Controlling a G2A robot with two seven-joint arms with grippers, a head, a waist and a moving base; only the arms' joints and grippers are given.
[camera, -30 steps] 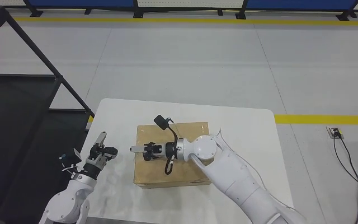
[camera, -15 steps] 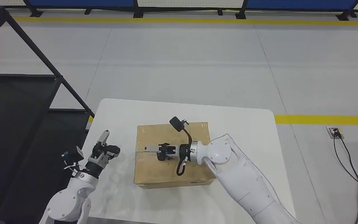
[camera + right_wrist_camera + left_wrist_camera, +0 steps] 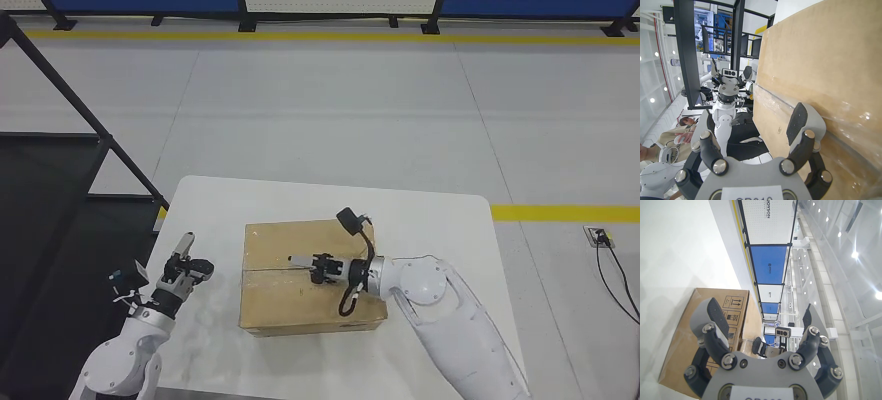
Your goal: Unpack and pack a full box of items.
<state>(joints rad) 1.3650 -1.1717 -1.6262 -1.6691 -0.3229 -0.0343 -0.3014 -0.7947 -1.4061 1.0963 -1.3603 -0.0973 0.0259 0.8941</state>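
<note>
Top view: we see right pincer (image 3: 305, 262) spread, empty, low over closed box (image 3: 290, 300) on table (image 3: 440, 215). Left pincer (image 3: 190, 255) spread, empty, box just beside it.
Left wrist view: box (image 3: 696, 332) ahead of left pincer (image 3: 761, 311).
Right wrist view: one finger (image 3: 798, 121) by taped seam (image 3: 772, 100); contact we cannot tell.

One cardboard box (image 3: 290, 295), one white table (image 3: 440, 215) and two grippers (image 3: 190, 258) (image 3: 312, 264).
</note>
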